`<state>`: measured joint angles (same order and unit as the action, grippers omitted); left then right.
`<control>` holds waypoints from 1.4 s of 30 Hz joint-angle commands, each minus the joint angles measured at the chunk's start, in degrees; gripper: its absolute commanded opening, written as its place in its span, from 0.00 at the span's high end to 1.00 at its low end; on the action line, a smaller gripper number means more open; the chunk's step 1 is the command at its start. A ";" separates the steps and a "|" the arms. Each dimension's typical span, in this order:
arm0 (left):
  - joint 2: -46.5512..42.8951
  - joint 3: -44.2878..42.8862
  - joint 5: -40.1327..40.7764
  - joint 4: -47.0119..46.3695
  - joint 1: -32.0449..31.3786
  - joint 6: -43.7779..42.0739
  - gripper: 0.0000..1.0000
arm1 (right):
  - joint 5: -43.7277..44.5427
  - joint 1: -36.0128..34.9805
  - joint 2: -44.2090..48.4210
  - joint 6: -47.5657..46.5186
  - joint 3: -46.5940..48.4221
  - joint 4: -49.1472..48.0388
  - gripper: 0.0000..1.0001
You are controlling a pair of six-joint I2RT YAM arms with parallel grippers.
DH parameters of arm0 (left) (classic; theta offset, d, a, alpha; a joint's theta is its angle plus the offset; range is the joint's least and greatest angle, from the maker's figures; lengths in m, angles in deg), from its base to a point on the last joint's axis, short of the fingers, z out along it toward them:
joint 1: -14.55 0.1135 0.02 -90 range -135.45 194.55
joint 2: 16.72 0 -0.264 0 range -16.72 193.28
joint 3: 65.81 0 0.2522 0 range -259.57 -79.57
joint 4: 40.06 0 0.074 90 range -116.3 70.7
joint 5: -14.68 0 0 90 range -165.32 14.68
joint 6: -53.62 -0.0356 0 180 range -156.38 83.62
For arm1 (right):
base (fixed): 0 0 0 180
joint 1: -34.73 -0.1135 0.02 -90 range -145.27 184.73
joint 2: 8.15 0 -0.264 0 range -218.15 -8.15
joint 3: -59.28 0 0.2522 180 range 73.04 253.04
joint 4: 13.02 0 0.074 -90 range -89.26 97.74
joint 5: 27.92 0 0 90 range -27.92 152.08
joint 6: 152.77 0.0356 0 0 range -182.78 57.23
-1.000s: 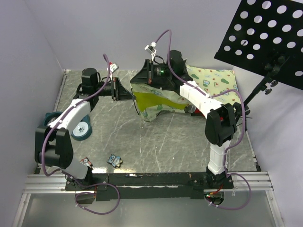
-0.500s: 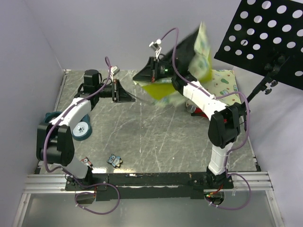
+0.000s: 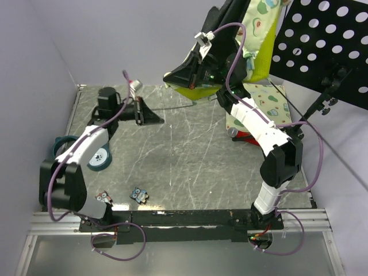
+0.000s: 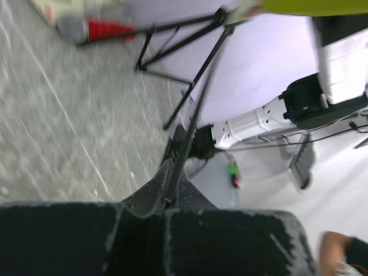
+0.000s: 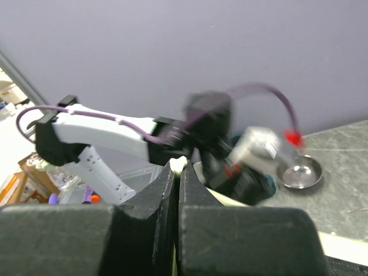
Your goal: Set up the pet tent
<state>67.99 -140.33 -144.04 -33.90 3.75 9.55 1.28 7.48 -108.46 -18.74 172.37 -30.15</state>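
pet tent (image 3: 261, 54) aloft in right hand (image 3: 168, 76)

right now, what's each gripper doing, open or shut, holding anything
left fingers: closed on a thin tent pole
right fingers: closed on the pet tent, held up high

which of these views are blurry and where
Top external: mostly sharp, but the left arm is blurred by motion. Left wrist: table and red object smeared by motion. Right wrist: left arm smeared at its far end, metal bowl clearer.
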 commanded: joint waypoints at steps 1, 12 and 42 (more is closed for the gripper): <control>-6.30 -2.70 1.22 -14.73 3.24 4.43 0.99 | 0.59 -1.50 1.79 -0.52 0.43 -0.23 1.00; -17.55 -17.65 5.44 3.11 7.73 -18.32 0.99 | 0.59 -1.23 -1.02 -2.89 1.74 1.27 1.00; -41.98 -5.44 4.22 15.33 14.94 -35.03 0.06 | -0.81 0.35 -0.85 -5.53 8.42 6.11 1.00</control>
<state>28.82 -148.11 -137.55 -29.09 18.39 -14.43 2.05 7.05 -112.73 -23.64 177.22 -23.27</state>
